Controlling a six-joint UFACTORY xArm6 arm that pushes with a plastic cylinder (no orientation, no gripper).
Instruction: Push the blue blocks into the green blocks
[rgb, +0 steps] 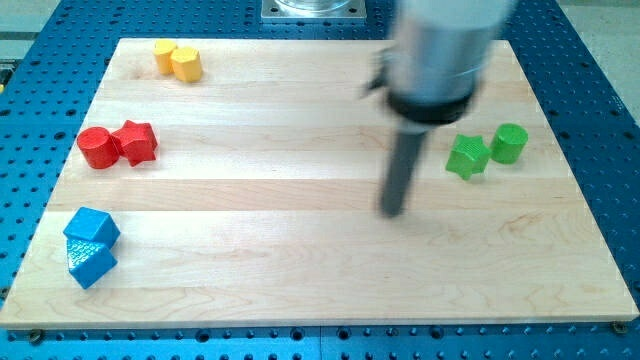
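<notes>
Two blue blocks sit at the view's lower left, touching: a blue cube-like block (92, 227) above a blue angular block (91, 262). Two green blocks sit at the view's right: a green star-like block (467, 156) and a green cylinder (509, 143) beside it. My tip (392, 212) sweeps low over the board right of centre, left of and below the green blocks and far to the right of the blue blocks. It touches no block.
Two yellow blocks (178, 60) sit at the view's top left. A red cylinder (96, 147) and a red star-like block (136, 142) sit at the left. The wooden board (300, 280) lies on a blue perforated table (600, 60).
</notes>
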